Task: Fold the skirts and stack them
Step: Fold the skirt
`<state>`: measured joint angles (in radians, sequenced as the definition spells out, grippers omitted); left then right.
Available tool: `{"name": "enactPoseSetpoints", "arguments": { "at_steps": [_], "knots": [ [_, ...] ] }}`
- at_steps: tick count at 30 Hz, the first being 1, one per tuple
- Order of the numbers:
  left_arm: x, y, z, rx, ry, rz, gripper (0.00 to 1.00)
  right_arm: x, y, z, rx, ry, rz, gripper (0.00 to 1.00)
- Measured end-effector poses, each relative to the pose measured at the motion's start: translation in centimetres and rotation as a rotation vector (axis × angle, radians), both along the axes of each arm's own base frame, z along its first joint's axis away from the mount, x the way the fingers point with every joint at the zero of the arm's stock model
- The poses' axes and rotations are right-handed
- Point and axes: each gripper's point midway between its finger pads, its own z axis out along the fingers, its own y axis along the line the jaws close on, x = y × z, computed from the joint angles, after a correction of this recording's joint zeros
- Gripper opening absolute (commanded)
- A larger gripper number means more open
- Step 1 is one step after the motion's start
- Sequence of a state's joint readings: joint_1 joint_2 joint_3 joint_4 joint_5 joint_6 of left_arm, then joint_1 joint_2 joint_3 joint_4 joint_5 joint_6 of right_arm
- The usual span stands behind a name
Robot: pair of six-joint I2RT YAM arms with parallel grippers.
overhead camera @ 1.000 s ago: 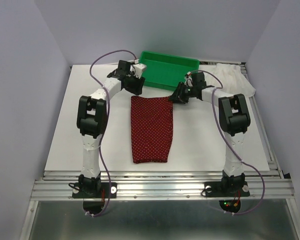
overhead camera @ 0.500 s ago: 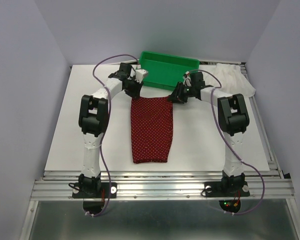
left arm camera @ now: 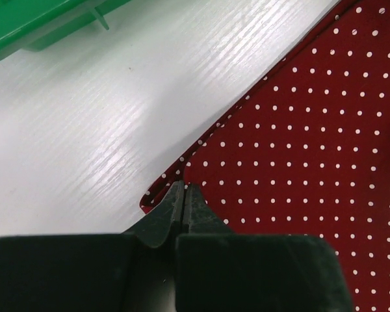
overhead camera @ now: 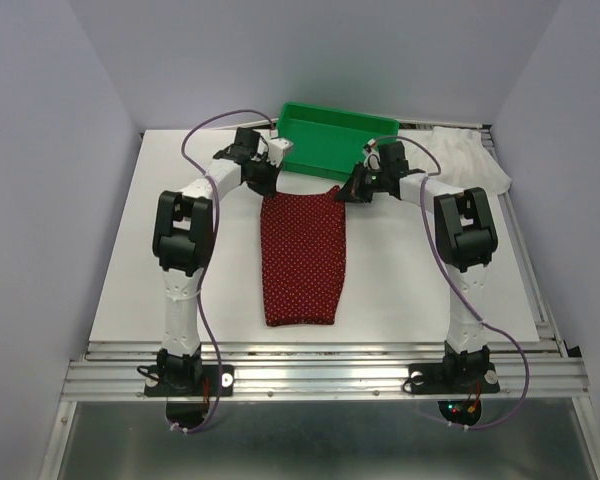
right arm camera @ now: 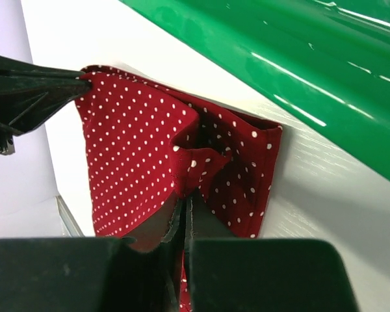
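The dark red skirt [overhead camera: 302,262] with tiny white dots lies flat as a long rectangle between the arms. My left gripper [overhead camera: 265,190] is shut on its far left corner, where the fingertips pinch the hem [left arm camera: 157,193]. My right gripper [overhead camera: 341,193] is shut on the far right corner, and the cloth [right arm camera: 201,156] bunches up in a raised fold just above its tips. In the right wrist view the left gripper's fingers [right arm camera: 32,91] hold the other corner taut. The white skirt [overhead camera: 470,155] lies crumpled at the far right of the table.
A green plastic tray [overhead camera: 338,135] stands just behind the red skirt's far edge, close to both grippers. The white tabletop [overhead camera: 130,260] ends at a metal rail near the arm bases. Purple walls close in on both sides.
Both grippers have closed on the skirt's far corners. The left wrist has shifted slightly back. The far right corner has risen into a small fold.
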<state>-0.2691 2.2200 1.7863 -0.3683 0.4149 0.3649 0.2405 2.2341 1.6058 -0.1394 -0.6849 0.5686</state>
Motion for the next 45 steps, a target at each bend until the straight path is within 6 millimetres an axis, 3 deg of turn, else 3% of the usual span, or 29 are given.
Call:
{"name": "enactPoseSetpoints", "arguments": {
  "at_steps": [7,9,10,11,12,15,17,18,20,21,22,23,24,27,29,31,34,37,39,41,42,43,45],
  "knots": [
    [0.4,1.6,0.3,-0.02,-0.023,0.054,0.0,0.4,0.2,0.3,-0.003,-0.052,0.023,0.02],
    [0.5,2.0,0.0,-0.029,-0.026,0.068,0.0,0.5,0.1,0.0,-0.013,-0.068,0.028,0.05],
    [0.4,2.1,-0.1,-0.03,-0.022,0.074,0.0,0.6,0.1,-0.1,-0.019,-0.073,0.028,0.12],
    [0.5,2.2,-0.1,-0.031,-0.02,0.079,0.06,0.7,0.0,-0.5,-0.026,-0.074,0.028,0.15],
    [0.5,2.4,-0.2,-0.031,-0.017,0.084,0.21,0.8,-0.1,-0.9,-0.038,-0.077,0.027,0.22],
    [0.7,2.4,0.0,-0.032,-0.02,0.092,0.4,0.9,-0.5,-2.1,-0.067,-0.071,0.015,0.4],
    [0.8,2.5,0.0,-0.031,-0.023,0.101,0.44,1.1,-0.6,-2.3,-0.078,-0.079,0.013,0.48],
    [0.9,2.5,0.1,-0.03,-0.027,0.103,0.47,1.3,-0.7,-2.3,-0.083,-0.084,0.009,0.59],
    [1.0,2.6,0.2,-0.03,-0.032,0.108,0.5,1.5,-0.6,-2.1,-0.081,-0.088,0.004,0.61],
    [1.1,2.6,0.4,-0.031,-0.039,0.111,0.57,1.5,-0.6,-1.9,-0.081,-0.093,0.005,0.62],
    [1.2,2.6,0.7,-0.031,-0.045,0.114,0.67,1.8,-0.5,-1.4,-0.077,-0.103,0.004,0.7],
    [1.2,2.7,1.0,-0.03,-0.05,0.117,0.91,2.0,-0.6,-1.0,-0.081,-0.112,-0.003,0.76],
    [1.3,2.8,2.0,-0.027,-0.07,0.121,0.99,2.0,-0.6,-0.5,-0.079,-0.118,-0.005,0.85],
    [1.0,3.6,5.7,-0.016,-0.162,0.135,0.99,1.8,-0.7,1.9,-0.078,-0.147,-0.004,0.99],
    [-0.2,4.3,9.6,-0.013,-0.243,0.145,0.99,1.0,-0.9,4.7,-0.072,-0.203,0.005,1.0],
    [-2.0,5.1,15.4,-0.039,-0.372,0.149,0.98,-0.2,-1.1,8.0,-0.064,-0.263,0.012,1.0],
    [-5.1,5.9,22.3,-0.079,-0.532,0.14,0.99,-2.1,-0.6,13.4,-0.027,-0.363,0.048,0.97],
    [-8.0,5.8,25.4,-0.085,-0.603,0.046,0.9,-4.7,1.6,16.4,0.032,-0.419,0.14,0.93],
    [-10.0,5.1,24.6,-0.055,-0.584,-0.032,0.81,-8.3,4.0,15.3,0.065,-0.385,0.246,0.88],
    [-12.2,3.4,21.9,-0.009,-0.537,-0.099,0.79,-12.4,6.4,12.1,0.08,-0.297,0.355,0.83],
    [-14.9,1.5,18.7,0.023,-0.467,-0.18,0.79,-14.1,7.1,10.5,0.08,-0.253,0.396,0.8],
    [-16.7,0.4,16.8,0.049,-0.434,-0.228,0.78,-17.1,8.0,7.9,0.079,-0.169,0.461,0.78],
    [-23.7,-2.3,10.5,0.127,-0.335,-0.41,0.77,-20.4,8.5,4.9,0.073,-0.077,0.533,0.73]
  ]
}}
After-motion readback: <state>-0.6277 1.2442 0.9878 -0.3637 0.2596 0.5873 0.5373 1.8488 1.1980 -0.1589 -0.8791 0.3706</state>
